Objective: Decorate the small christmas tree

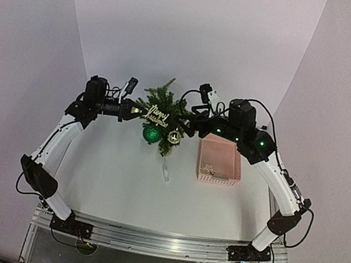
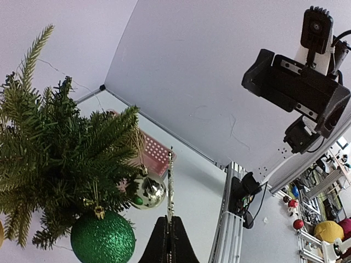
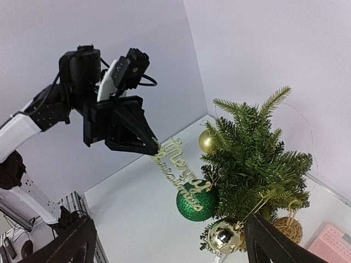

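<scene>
- Left fingers [image 2: 159,246] pinched shut on a gold "Merry Christmas" sign [image 3: 181,170].
- Right fingers [image 3: 271,246] spread wide, holding nothing.
- Small christmas tree [image 3: 252,153] stands between the two pairs of fingers, long axis upright, tip pointing up.

Left arm [image 1: 53,144]: raised from base at near edge, bent at elbow, forearm directed inward and level.
Left gripper [image 1: 129,109]: pointed toward centre, clamped on edge of thin gold lettered sign [image 3: 178,164].
Right arm [image 1: 280,179]: mirrored pose, elbow bent, forearm directed inward.
Right gripper [image 1: 189,124]: pointed toward left gripper, near it, fingers [image 3: 74,244] spread wide apart.
</scene>
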Action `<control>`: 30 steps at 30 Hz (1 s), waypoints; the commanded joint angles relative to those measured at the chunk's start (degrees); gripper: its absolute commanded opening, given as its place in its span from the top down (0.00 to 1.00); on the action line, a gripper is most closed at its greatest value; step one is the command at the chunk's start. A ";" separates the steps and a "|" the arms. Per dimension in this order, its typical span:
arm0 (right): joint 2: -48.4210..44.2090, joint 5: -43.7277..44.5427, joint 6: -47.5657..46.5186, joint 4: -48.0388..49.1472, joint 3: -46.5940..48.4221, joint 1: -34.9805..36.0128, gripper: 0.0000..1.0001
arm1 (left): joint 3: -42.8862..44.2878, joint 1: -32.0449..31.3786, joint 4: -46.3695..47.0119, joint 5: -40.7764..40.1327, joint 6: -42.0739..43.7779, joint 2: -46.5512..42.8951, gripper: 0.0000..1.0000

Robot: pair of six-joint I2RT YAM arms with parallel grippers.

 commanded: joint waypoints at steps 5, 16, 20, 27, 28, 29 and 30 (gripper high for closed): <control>-1.10 1.17 1.44 5.36 -4.09 -1.66 0.09 | -8.73 0.88 40.36 -2.43 -22.76 0.94 1.00; -0.16 -1.36 1.18 6.58 -4.26 -3.62 0.08 | -12.59 0.99 50.17 -4.85 -28.39 5.08 1.00; 0.83 -2.31 1.44 6.76 -3.72 -4.37 0.08 | -12.99 0.94 52.89 -6.22 -30.16 6.91 1.00; 1.71 -4.24 1.66 6.99 -3.37 -4.81 0.08 | -13.95 0.90 55.03 -7.05 -31.05 9.29 1.00; 1.66 -4.41 1.69 7.00 -3.42 -4.81 0.08 | -14.20 0.89 55.21 -7.16 -30.96 9.38 1.00; 1.60 -4.61 1.70 7.04 -3.53 -4.81 0.08 | -14.47 0.88 55.29 -7.23 -30.75 9.50 1.00; 1.50 -4.77 1.73 7.11 -3.63 -4.83 0.08 | -14.72 0.88 55.34 -7.20 -30.53 9.63 1.00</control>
